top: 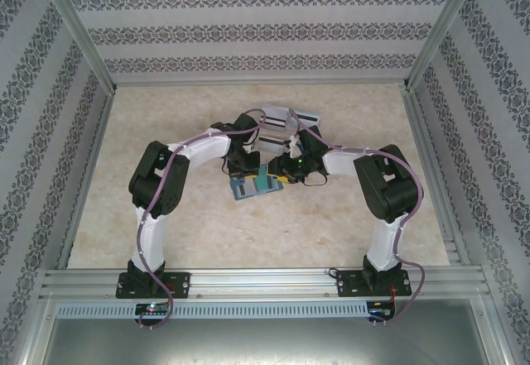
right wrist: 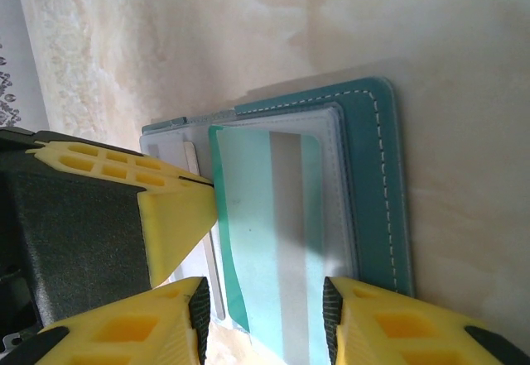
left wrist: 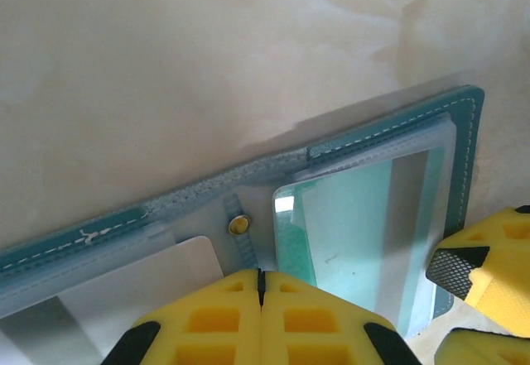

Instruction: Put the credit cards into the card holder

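The card holder (top: 245,188) (left wrist: 377,131) (right wrist: 373,175) lies open on the table, a teal-blue wallet with clear sleeves inside. A teal credit card (left wrist: 356,232) (right wrist: 257,241) sits partly in the right-hand sleeve, slightly bowed. My right gripper (right wrist: 265,315) (top: 286,175) is part open over this card across its width, one pad at each long edge. One right finger (left wrist: 489,257) shows beside the sleeve. A white card (left wrist: 149,286) sits in the left sleeve. My left gripper (left wrist: 260,278) (top: 240,166) is shut with nothing between its jaws, its tips down at the holder's spine by the strap and snap button (left wrist: 238,225).
More white-grey cards (top: 277,121), one with a dark stripe (top: 308,117), lie on the table just behind the two arms. Patterned walls and an aluminium frame (top: 257,79) close in the marbled tabletop (top: 166,117).
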Robot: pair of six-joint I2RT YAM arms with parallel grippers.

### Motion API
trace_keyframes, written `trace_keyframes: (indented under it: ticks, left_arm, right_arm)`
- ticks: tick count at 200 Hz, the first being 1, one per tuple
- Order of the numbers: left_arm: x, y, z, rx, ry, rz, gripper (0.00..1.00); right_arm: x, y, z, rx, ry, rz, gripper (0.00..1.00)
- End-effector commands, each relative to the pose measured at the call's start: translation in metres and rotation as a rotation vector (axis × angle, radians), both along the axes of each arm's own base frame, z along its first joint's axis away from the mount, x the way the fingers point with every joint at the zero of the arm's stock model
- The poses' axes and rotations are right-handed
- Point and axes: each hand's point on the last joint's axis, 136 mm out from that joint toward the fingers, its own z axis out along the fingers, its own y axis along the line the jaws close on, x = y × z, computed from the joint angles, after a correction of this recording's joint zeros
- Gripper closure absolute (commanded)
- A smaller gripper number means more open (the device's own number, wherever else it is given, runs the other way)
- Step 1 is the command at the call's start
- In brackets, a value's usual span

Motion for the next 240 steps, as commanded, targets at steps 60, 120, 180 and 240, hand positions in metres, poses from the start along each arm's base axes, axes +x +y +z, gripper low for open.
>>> trace_keyframes:
  ticks: [60,120,180,240]
  left_arm:
    - [-0.011,-0.003,-0.014,0.025,0.047,-0.043,1.00]
    - [-0.012,-0.007,-0.017,0.002,0.055,-0.050,1.00]
    - [-0.014,-0.009,-0.021,-0.010,0.064,-0.055,1.00]
    - [-0.014,-0.010,-0.024,-0.013,0.066,-0.057,1.00]
  right_arm:
    - [0.010,-0.012,0.008,-0.018,-0.038,-0.030,0.54]
    - [0.006,-0.006,0.007,-0.011,-0.027,-0.005,0.54]
    - [0.007,0.001,0.022,0.013,-0.058,0.014,0.54]
    - [0.010,-0.008,0.041,-0.007,-0.101,0.001,0.53]
